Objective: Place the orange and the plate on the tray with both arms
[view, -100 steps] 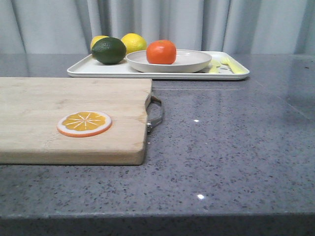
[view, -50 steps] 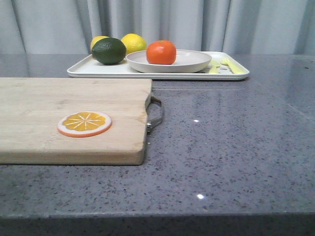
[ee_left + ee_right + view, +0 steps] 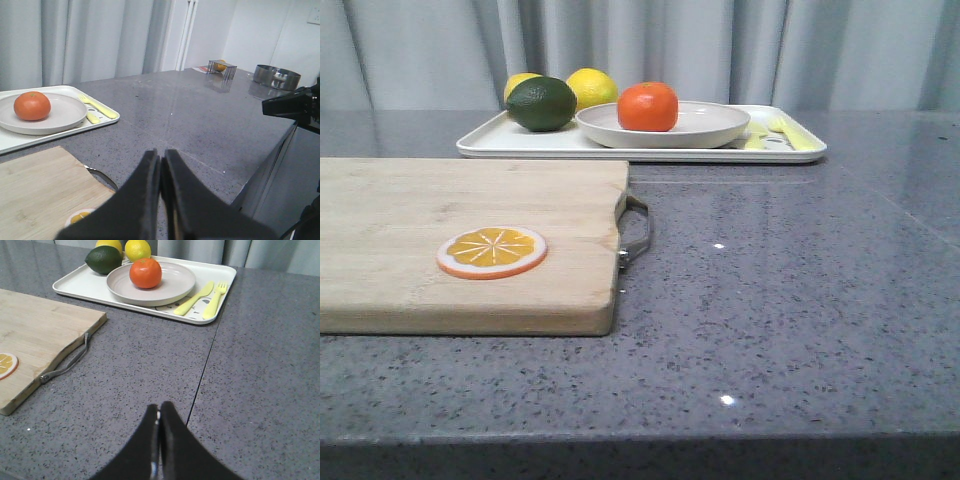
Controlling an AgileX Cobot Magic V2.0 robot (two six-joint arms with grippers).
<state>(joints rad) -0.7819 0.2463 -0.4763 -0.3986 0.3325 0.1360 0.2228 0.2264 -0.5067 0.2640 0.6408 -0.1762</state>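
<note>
The orange (image 3: 647, 106) sits on the off-white plate (image 3: 715, 128), and the plate rests on the white tray (image 3: 500, 141) at the back of the table. All three also show in the right wrist view: orange (image 3: 145, 273), plate (image 3: 177, 287), tray (image 3: 75, 286). In the left wrist view I see the orange (image 3: 32, 105), plate (image 3: 65, 112) and tray (image 3: 15, 141). My left gripper (image 3: 161, 154) is shut and empty, far from the tray. My right gripper (image 3: 159, 406) is shut and empty above bare counter. Neither gripper shows in the front view.
A dark green avocado (image 3: 541, 103) and two yellow lemons (image 3: 591, 86) lie on the tray's left part. A wooden cutting board (image 3: 420, 210) with a metal handle (image 3: 634, 235) holds an orange slice (image 3: 491, 250). Yellow cutlery (image 3: 202, 294) lies on the tray.
</note>
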